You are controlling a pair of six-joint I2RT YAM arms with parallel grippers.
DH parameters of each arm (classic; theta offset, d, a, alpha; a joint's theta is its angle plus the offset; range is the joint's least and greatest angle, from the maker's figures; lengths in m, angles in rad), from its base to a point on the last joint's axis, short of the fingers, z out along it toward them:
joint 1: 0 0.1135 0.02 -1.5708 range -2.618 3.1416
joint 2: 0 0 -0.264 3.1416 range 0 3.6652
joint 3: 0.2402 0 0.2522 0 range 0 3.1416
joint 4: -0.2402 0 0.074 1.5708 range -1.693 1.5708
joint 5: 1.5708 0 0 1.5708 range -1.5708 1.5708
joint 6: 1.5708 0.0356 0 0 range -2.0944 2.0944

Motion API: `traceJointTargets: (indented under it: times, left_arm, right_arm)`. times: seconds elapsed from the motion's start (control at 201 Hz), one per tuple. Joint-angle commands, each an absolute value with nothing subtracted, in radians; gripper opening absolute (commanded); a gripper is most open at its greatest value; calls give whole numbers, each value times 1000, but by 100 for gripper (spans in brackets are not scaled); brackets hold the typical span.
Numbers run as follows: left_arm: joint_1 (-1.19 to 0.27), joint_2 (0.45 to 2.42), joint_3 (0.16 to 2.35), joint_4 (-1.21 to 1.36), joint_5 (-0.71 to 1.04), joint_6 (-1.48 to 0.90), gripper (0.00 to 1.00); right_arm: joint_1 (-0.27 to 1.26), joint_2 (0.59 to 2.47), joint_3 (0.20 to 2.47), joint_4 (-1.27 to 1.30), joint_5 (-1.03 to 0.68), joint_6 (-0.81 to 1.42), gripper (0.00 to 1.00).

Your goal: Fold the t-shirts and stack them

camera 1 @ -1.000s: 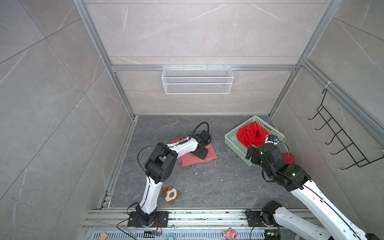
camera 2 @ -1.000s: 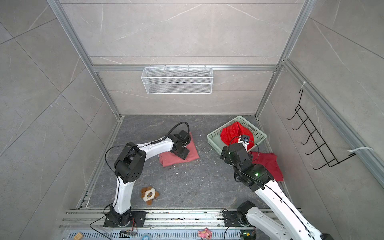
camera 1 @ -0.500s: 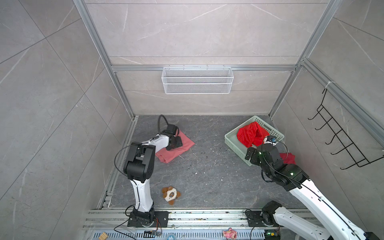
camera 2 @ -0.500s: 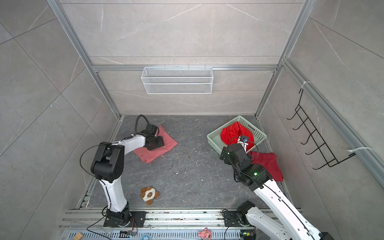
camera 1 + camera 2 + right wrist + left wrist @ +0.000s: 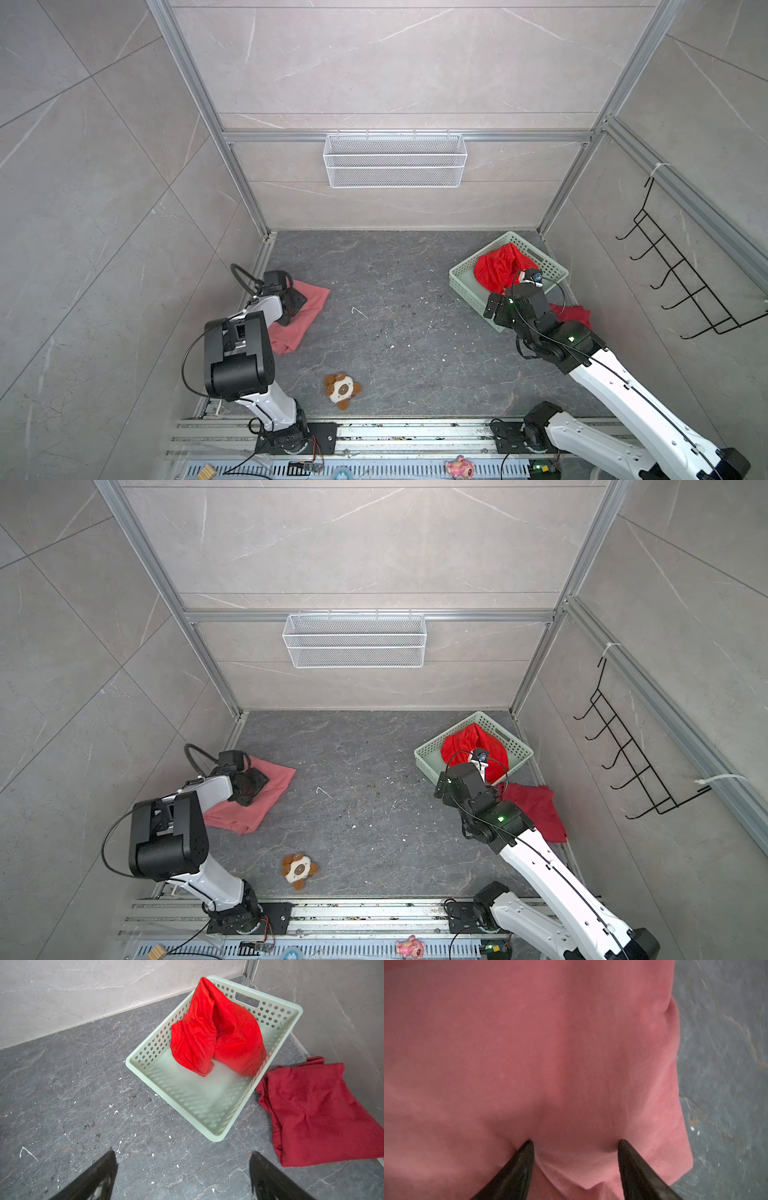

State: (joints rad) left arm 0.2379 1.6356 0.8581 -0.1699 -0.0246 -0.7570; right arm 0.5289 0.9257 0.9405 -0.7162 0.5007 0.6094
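Left claw (image 5: 575,1142): jaws stand apart; both of my fingertips (image 5: 525,1153) press down into the salmon-pink t-shirt (image 5: 529,1043); the cloth puckers into a soft ridge between them; I see nothing pinched.
Salmon-pink t-shirt: lies folded and flat on the surface (image 5: 395,324) at the left side, near the left wall, in both top views; my left claw sits on its far part; one long edge shows in the left wrist view with bare surface beside it.
Right claw (image 5: 182,1152): jaws spread wide with nothing between them; it hangs above bare surface in front of the basket (image 5: 209,1136), touching nothing.
Basket: pale green with perforated walls; stands on the surface in the far right corner.
Scarlet t-shirt (image 5: 218,1032): crumpled in a heap inside the basket; one peak rises to the far rim.
Crimson t-shirt (image 5: 322,1109): rumpled on the surface just beside the basket, along the right wall; whether it touches the basket I cannot tell.
Plush toy (image 5: 341,388): brown and white; lies near the front edge between my two arm bases, well apart from every shirt.
Surface: dark grey, veined, flecked with white crumbs.
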Motion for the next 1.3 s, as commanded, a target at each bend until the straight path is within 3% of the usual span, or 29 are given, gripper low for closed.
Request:
traceJointTargets:
  times: [0.0,0.532,0.881,1.075,1.169,1.299]
  left_arm:
    - [321,1613,764,-266,-61,-838,68]
    - [354,1469,587,-214,-91,-976,68]
    - [332,1219,602,-278,-115,-976,69]
    - [330,1171,672,-298,-57,-915,70]
    - [320,1164,699,-224,60,-831,71]
    - [220,1192,780,-206,96,-663,75]
  right_arm:
    - [534,934,970,-699,491,594,99]
    - [534,943,959,-679,491,589,100]
    - [532,995,951,-631,539,557,100]
    - [532,1044,964,-596,579,519,100]
    - [532,1052,955,-572,623,495,100]
    - [519,1068,932,-524,688,440,99]
